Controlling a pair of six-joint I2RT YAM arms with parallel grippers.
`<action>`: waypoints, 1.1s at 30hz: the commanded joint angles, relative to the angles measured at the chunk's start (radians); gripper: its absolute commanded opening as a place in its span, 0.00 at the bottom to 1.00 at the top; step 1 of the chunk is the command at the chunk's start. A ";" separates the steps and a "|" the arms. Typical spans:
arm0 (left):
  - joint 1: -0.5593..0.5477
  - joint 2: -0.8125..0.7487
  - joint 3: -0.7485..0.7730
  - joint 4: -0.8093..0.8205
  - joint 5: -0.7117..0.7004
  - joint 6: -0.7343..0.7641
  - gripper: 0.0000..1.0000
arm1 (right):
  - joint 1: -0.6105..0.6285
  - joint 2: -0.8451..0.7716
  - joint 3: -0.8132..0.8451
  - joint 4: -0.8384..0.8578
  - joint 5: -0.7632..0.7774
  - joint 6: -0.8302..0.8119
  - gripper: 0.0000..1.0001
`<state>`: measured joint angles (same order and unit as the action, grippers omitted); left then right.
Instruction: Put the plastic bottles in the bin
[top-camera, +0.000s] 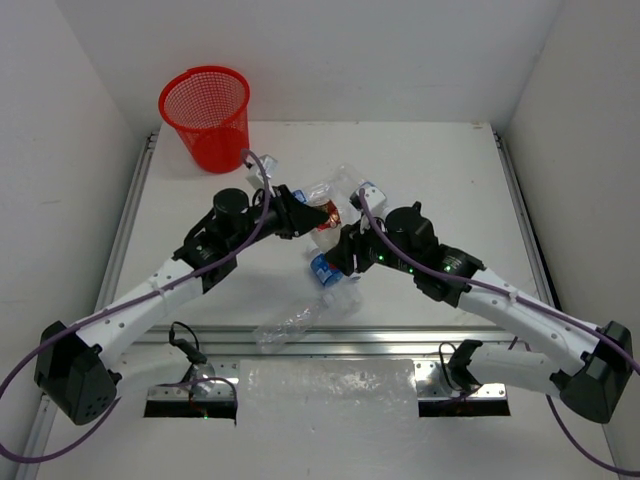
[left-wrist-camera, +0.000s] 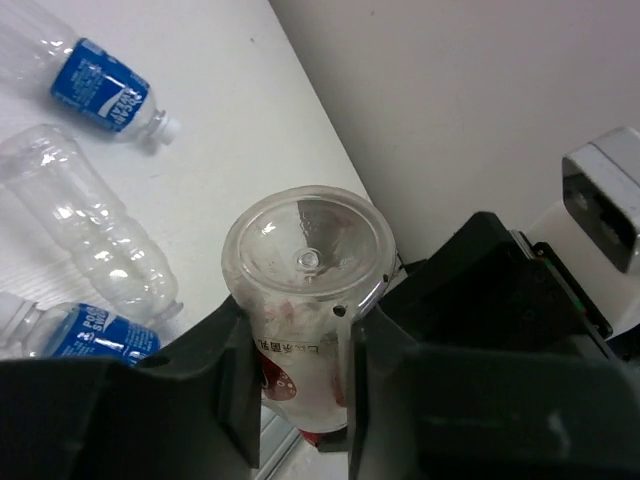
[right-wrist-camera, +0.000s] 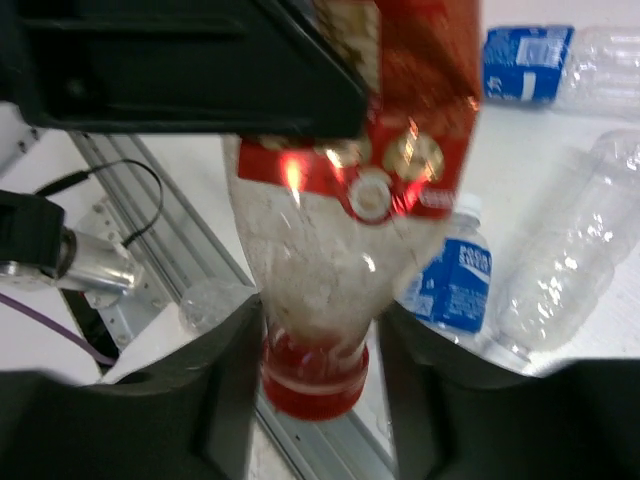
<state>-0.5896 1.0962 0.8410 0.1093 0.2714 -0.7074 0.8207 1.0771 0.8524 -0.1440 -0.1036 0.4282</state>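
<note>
A red-labelled plastic bottle (top-camera: 326, 222) with a red cap (right-wrist-camera: 313, 376) hangs above the table's middle, held by my left arm. My left gripper (top-camera: 308, 214) is shut on its body near the base (left-wrist-camera: 308, 250), one finger on each side. My right gripper (top-camera: 346, 246) is opening around its neck just above the cap. The red mesh bin (top-camera: 207, 115) stands upright at the far left corner. Loose bottles lie around: a blue-labelled one (top-camera: 325, 270) under the right gripper, a clear one (top-camera: 290, 325) by the front rail, and others (top-camera: 350, 186) behind the grippers.
The left wrist view has two blue-labelled bottles (left-wrist-camera: 100, 95) (left-wrist-camera: 85, 332) and a clear one (left-wrist-camera: 90, 230) lying on the white table. A metal rail (top-camera: 330, 338) runs along the table's front edge. White walls close in three sides.
</note>
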 joint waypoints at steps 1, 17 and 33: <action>-0.007 0.017 0.084 0.060 0.065 0.023 0.00 | 0.005 -0.022 0.031 0.124 -0.039 -0.005 0.55; 0.654 0.478 0.893 -0.602 -0.552 -0.185 0.00 | 0.003 -0.371 -0.116 -0.364 0.573 0.052 0.99; 0.718 1.002 1.646 -0.573 -0.603 -0.001 1.00 | 0.003 -0.333 -0.236 -0.299 0.398 0.055 0.99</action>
<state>0.1043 2.2051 2.4474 -0.5373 -0.3511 -0.7555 0.8215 0.7101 0.6117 -0.5110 0.3267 0.4831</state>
